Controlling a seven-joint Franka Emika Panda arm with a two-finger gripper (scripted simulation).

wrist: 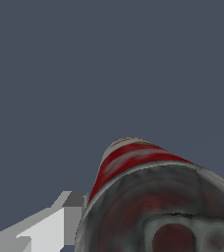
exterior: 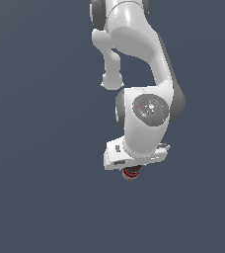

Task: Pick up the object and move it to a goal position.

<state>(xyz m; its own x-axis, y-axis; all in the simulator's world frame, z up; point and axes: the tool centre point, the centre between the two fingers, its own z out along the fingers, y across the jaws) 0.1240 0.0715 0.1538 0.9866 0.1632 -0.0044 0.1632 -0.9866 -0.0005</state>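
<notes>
The object [exterior: 131, 173], a small can with a red band, peeks out from under the white hand of my gripper [exterior: 132, 169] in the exterior view; the hand hides the fingers there. The wrist view is very close. It shows the can [wrist: 133, 160] with red and whitish stripes down its side and a dark grey top with a red patch. One grey finger [wrist: 60, 224] lies against the can's side. The other finger is out of view. The jaws appear closed on the can.
The arm's white links [exterior: 134, 29] reach down from the top of the exterior view. Everything around them is a plain dark blue-grey surface [exterior: 35, 148]. No other objects or edges show.
</notes>
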